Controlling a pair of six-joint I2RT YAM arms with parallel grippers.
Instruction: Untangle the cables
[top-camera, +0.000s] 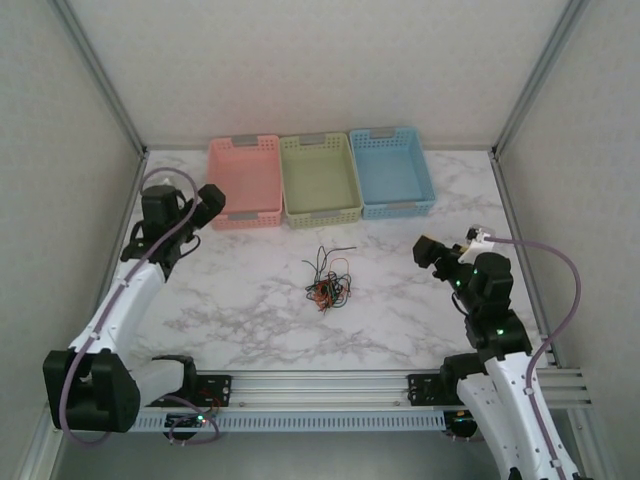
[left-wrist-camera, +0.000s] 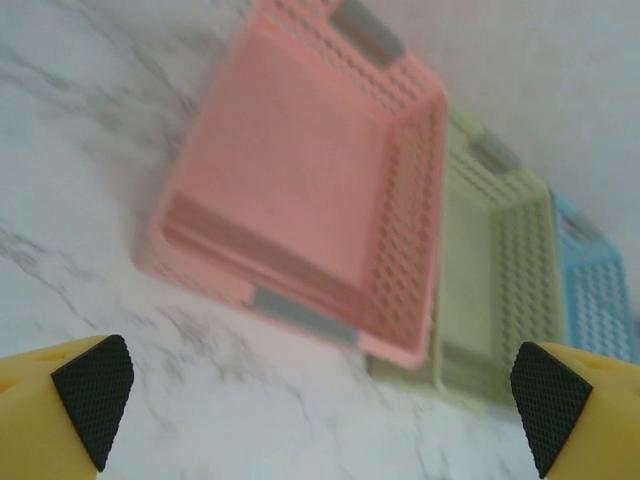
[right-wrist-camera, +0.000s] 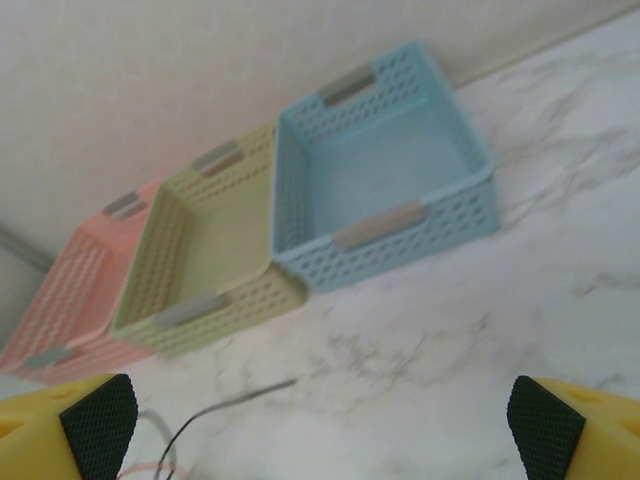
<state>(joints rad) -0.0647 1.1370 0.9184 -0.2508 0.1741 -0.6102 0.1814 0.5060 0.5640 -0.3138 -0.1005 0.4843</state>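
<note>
Cables (top-camera: 328, 280): one small loose tangle of thin black, dark green and orange-red wires, lying flat on the middle of the bench (top-camera: 250, 310). Strands cross and loop over each other, and a few dark ends stray toward 12 o'clock.
Black strand (right-wrist-camera: 235, 402): seen from the right wrist, it runs across the marble at the lower left, with a faint reddish loop beside it.
Contact: nothing touches the tangle, and both hands are well apart from it.
Green basket (top-camera: 320, 178): at 12 o'clock from the tangle, upright.
Pink basket (top-camera: 244, 182): at 11 o'clock, side to side with the green one.
Blue basket (top-camera: 391, 172): at 1 o'clock, against the green one's other side. The three baskets form a row along the far edge.
Left hand (top-camera: 212, 200): at 10 o'clock from the tangle, just beside the pink basket's near corner. Fingers are spread wide with nothing between the black pads (left-wrist-camera: 92, 390).
Right hand (top-camera: 428, 250): between 2 and 3 o'clock from the tangle, over bare marble. Fingers are spread wide and grip nothing.
</note>
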